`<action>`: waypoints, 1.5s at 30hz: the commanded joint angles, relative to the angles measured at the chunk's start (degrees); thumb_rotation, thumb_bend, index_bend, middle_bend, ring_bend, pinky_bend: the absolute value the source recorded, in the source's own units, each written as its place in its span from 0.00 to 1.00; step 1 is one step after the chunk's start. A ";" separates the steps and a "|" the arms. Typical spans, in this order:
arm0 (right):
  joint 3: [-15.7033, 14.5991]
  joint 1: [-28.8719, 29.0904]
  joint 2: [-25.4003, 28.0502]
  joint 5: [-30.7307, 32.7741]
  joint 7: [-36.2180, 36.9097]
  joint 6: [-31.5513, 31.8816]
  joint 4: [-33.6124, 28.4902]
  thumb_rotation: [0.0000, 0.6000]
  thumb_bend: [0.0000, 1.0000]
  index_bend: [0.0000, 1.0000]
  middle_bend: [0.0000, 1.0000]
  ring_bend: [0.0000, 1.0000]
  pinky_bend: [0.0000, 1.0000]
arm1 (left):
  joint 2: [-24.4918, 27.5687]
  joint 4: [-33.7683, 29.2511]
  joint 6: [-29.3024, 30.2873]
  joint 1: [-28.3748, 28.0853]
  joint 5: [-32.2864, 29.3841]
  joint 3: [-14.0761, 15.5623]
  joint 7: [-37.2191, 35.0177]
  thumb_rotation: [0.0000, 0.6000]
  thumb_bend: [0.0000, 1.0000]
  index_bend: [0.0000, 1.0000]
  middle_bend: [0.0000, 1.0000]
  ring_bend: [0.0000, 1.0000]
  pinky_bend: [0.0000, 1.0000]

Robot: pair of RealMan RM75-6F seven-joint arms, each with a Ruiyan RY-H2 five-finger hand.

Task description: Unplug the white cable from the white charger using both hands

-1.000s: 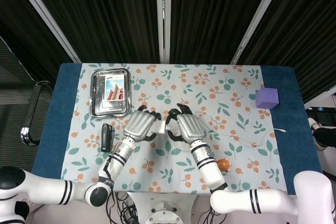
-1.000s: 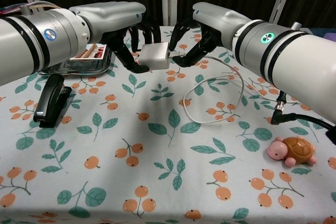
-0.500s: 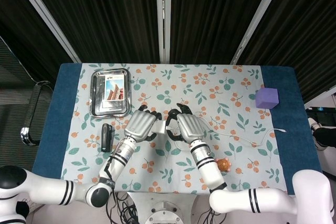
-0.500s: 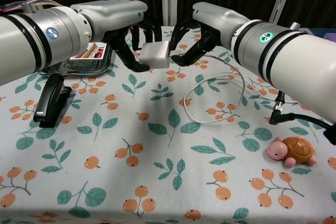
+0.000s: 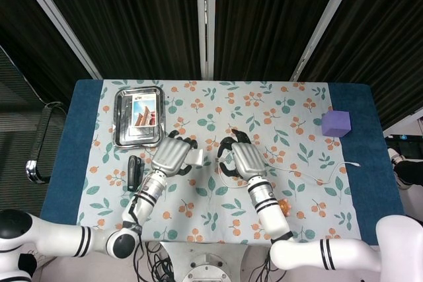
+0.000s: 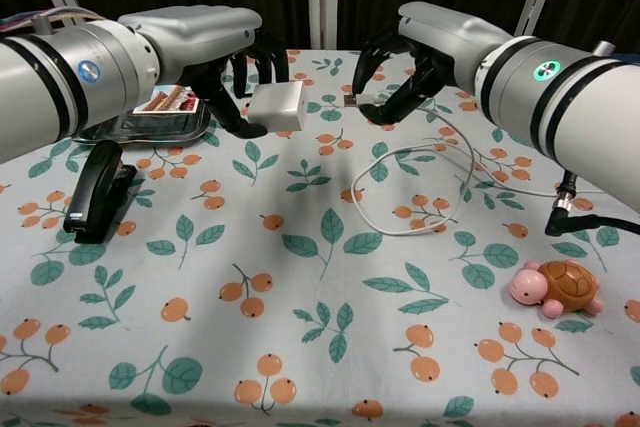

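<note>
My left hand holds the white charger above the table. My right hand pinches the plug end of the white cable, and the metal plug tip shows bare. A gap separates plug and charger. The cable droops from the right hand, loops on the cloth and trails off to the right.
A black stapler lies left, beside a metal tray holding a card. A toy turtle sits front right, a purple cube far right. A black cable hangs from my right arm.
The two hands have drawn apart: the left went left with the charger, the right went right with the cable. The plug now sits outside the charger.
</note>
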 commanded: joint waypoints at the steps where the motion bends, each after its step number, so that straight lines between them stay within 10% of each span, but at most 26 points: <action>1: -0.56 -1.08 2.19 0.65 0.50 -0.36 -0.35 1.00 0.33 0.62 0.27 0.00 0.00 | -0.80 3.43 -0.95 0.57 -0.29 1.21 -0.43 1.00 0.44 0.57 0.55 0.42 0.19; 10: -2.38 -1.96 4.28 5.15 2.76 -5.86 3.25 1.00 0.33 0.62 0.26 0.00 0.00 | -5.15 14.20 -5.38 1.37 0.05 3.06 -3.37 1.00 0.44 0.55 0.52 0.36 0.11; 15: -3.64 -1.48 3.18 6.54 2.77 -7.80 6.35 1.00 0.33 0.57 0.22 0.00 0.00 | -6.27 17.16 -8.17 1.41 -1.45 3.24 -3.42 1.00 0.40 0.35 0.37 0.20 0.05; 20: -4.73 -0.65 3.29 7.09 1.89 -9.77 7.07 1.00 0.30 0.06 0.03 0.00 0.00 | -5.92 17.12 -8.22 1.94 -1.06 2.93 -3.98 1.00 0.34 0.18 0.21 0.07 0.01; 26: -5.01 -1.91 6.79 3.28 3.98 -9.31 4.63 1.00 0.15 0.00 0.00 0.00 0.00 | -1.61 12.58 -3.85 5.39 4.94 3.28 -8.09 1.00 0.31 0.16 0.20 0.06 0.00; 45: -16.87 -22.25 33.72 -35.83 31.10 1.36 1.25 1.00 0.21 0.00 0.00 0.00 0.00 | 24.76 6.56 23.64 34.01 23.61 12.67 -29.03 1.00 0.30 0.20 0.22 0.06 0.00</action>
